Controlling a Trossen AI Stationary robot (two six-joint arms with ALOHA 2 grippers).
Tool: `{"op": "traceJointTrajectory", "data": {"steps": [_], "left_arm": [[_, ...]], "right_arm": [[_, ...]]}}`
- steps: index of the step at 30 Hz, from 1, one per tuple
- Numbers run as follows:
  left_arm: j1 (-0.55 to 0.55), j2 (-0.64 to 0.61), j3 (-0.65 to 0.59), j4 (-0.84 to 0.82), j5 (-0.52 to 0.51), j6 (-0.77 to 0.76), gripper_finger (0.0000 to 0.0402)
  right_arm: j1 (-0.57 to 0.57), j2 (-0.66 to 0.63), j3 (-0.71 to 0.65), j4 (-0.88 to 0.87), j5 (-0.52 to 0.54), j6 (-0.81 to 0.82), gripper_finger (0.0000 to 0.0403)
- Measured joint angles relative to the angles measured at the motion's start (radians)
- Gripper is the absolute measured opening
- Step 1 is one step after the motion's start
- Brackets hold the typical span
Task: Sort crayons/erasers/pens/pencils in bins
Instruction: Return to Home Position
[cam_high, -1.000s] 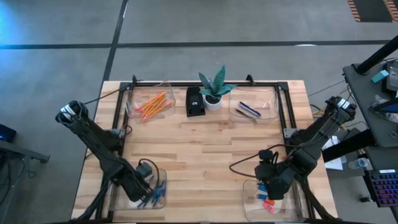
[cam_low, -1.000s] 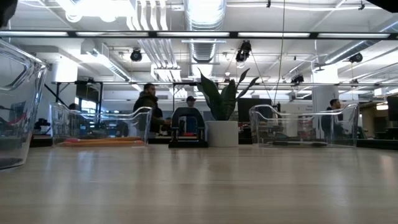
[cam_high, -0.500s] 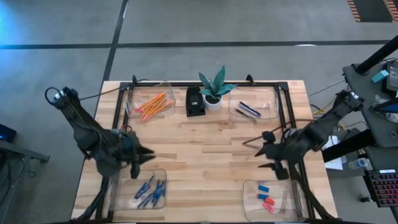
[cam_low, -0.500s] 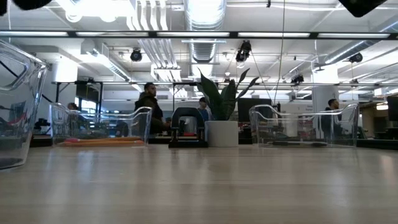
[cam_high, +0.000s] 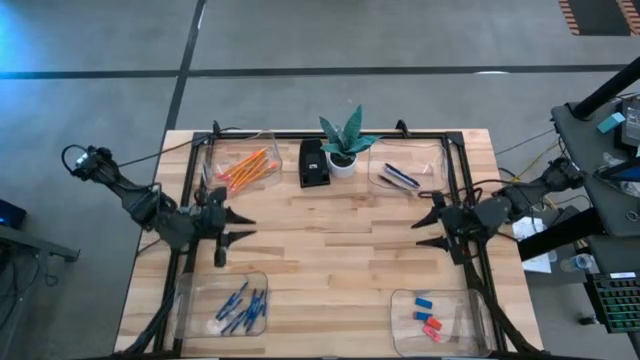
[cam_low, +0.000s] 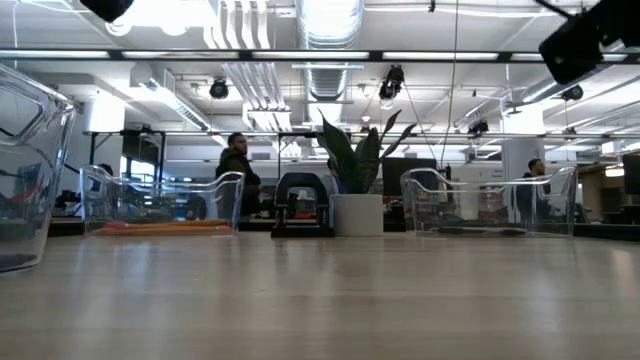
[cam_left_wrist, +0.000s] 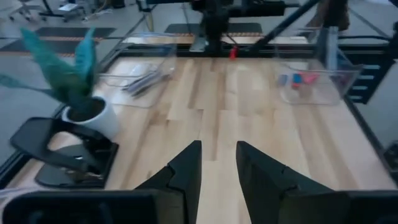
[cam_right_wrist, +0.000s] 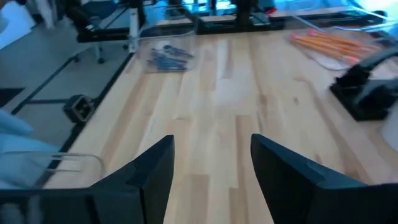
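left pincer (cam_high: 238, 226): narrow gap, empty, over bench (cam_high: 330, 250) left of potted plant (cam_high: 343, 145) | right pincer (cam_high: 425, 226): wide, empty, right of plant | pencils (cam_high: 243, 168): bin just left of plant | pens (cam_high: 400, 177): bin just right | crayons (cam_high: 240, 308): near-left bin, well apart from plant | erasers (cam_high: 428, 318): near-right bin
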Motion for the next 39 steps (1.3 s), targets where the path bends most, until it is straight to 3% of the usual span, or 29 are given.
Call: {"op": "traceJointTrajectory", "data": {"steps": [7, 15, 26, 39], "left_arm": [[0.164, -0.16, -0.164, 0.156, 0.137, 0.049, 0.0087], [0.274, -0.299, -0.368, 0.412, 0.238, 0.175, 0.0087], [0.296, -0.418, -0.55, 0.629, 0.306, 0.208, 0.0087], [0.296, -0.441, -0.706, 0.834, 0.309, 0.209, 0.0086]], "right_arm": [[-0.055, -0.115, -0.073, 0.042, 0.003, 0.0, 0.0203], [-0.087, -0.176, -0.14, 0.184, 0.099, -0.034, 0.0203], [-0.113, -0.181, -0.291, 0.364, 0.102, -0.06, 0.0203], [-0.135, -0.181, -0.437, 0.583, 0.102, -0.043, 0.0203]]}}
